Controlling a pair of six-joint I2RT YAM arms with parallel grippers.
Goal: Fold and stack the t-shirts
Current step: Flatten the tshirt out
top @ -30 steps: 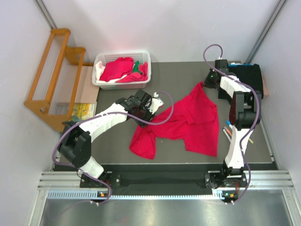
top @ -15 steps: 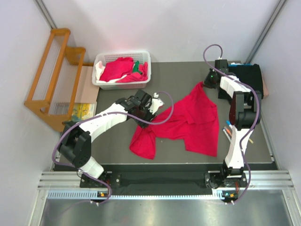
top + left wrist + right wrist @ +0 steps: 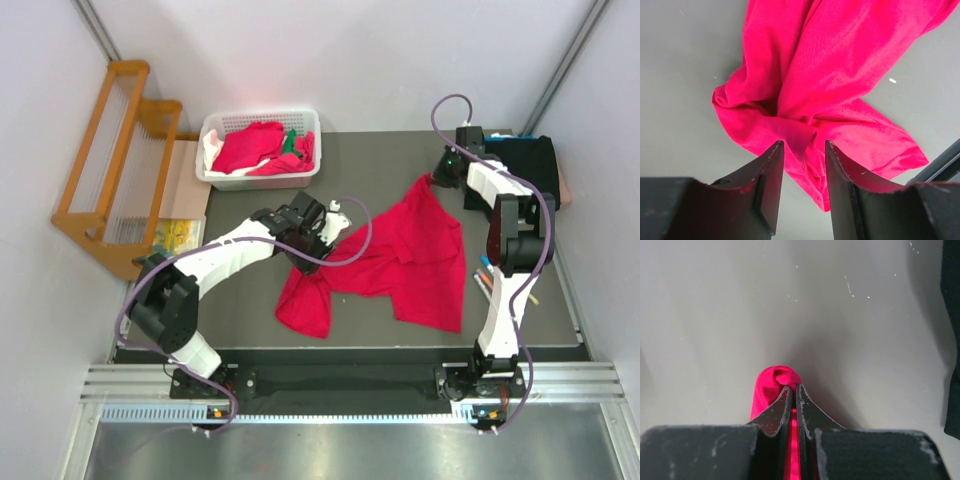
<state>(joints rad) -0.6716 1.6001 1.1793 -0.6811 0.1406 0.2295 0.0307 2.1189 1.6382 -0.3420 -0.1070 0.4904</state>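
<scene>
Pinching the far corner of the red t-shirt (image 3: 410,260), the right gripper (image 3: 437,178) stands near the table's far right. Its jaws are closed tight on a small knob of red cloth (image 3: 775,382), which pokes out past the fingertips. Bare table (image 3: 240,300) lies beyond that corner, and the black t-shirt (image 3: 520,160) sits folded just to the right, at the table's right edge.

From the pinched corner the red t-shirt runs down and to the left across the middle of the table. Its right hem is straight and close to the right arm. Its left part is bunched into folds that end in a rumpled lobe near the front edge.

The left gripper (image 3: 328,222) hangs over the shirt's upper left edge with its jaws partly apart. A ridge of gathered cloth shows in the gap between the fingers (image 3: 771,175). I cannot tell whether the pads touch it.

Open table lies to the left of the shirt and along the far edge between the two arms. At the far left corner the white basket (image 3: 255,180) holds more t-shirts (image 3: 250,145), mostly red with bits of green and white.
</scene>
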